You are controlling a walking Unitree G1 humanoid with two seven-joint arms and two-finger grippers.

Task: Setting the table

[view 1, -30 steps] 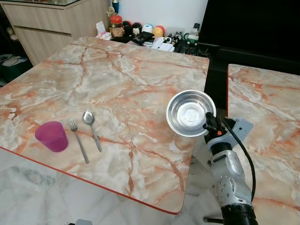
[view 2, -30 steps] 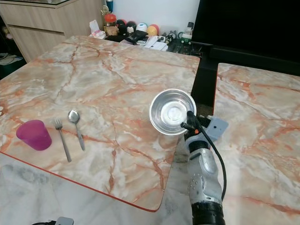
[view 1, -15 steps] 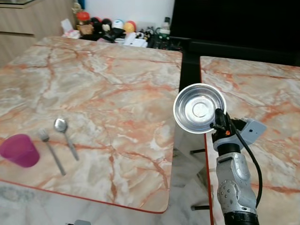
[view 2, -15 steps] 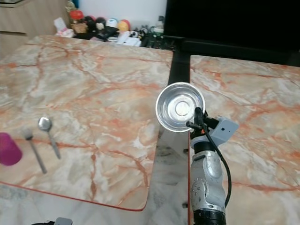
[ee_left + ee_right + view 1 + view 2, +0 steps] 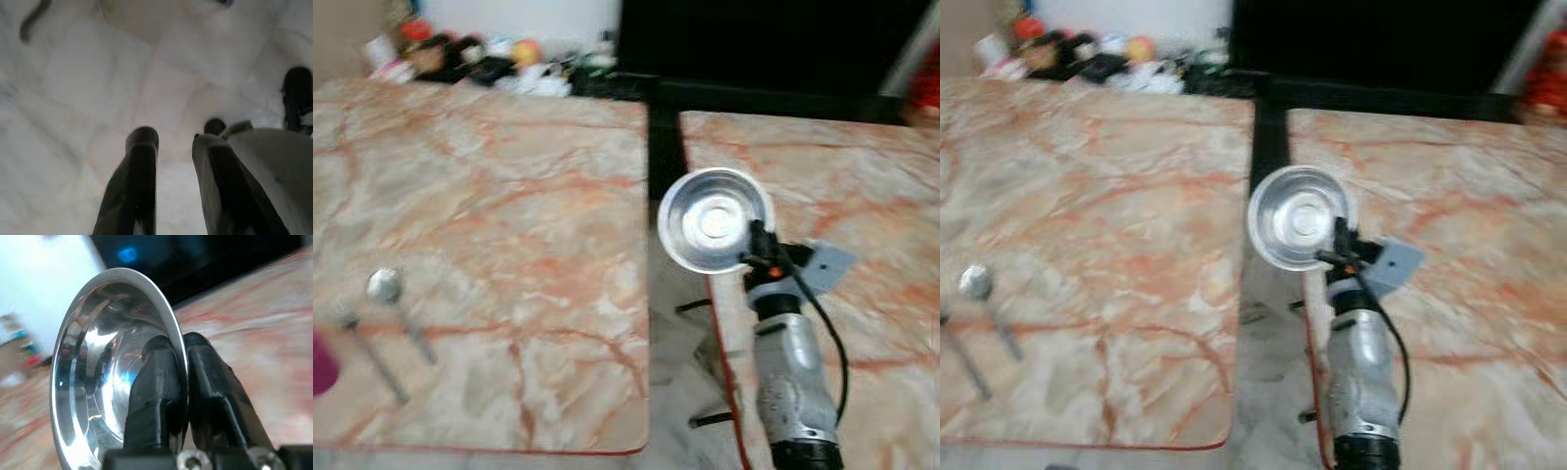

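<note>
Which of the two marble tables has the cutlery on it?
The left table: the spoon and fork lie near its front-left edge. The right table carries none.

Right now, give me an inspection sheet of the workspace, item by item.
Surface: two marble tables, a gap between them.
Job's things: steel bowl held in the air over the gap; spoon and fork lying on the left table; pink cup at the picture's edge.
Clutter: blurred small items along the far edge.
Grippers: right gripper pinches the bowl's rim; left gripper hangs idle over pale floor, fingers apart.
Cables: black cable along the right arm.
Surroundings: dark screen behind.
</note>
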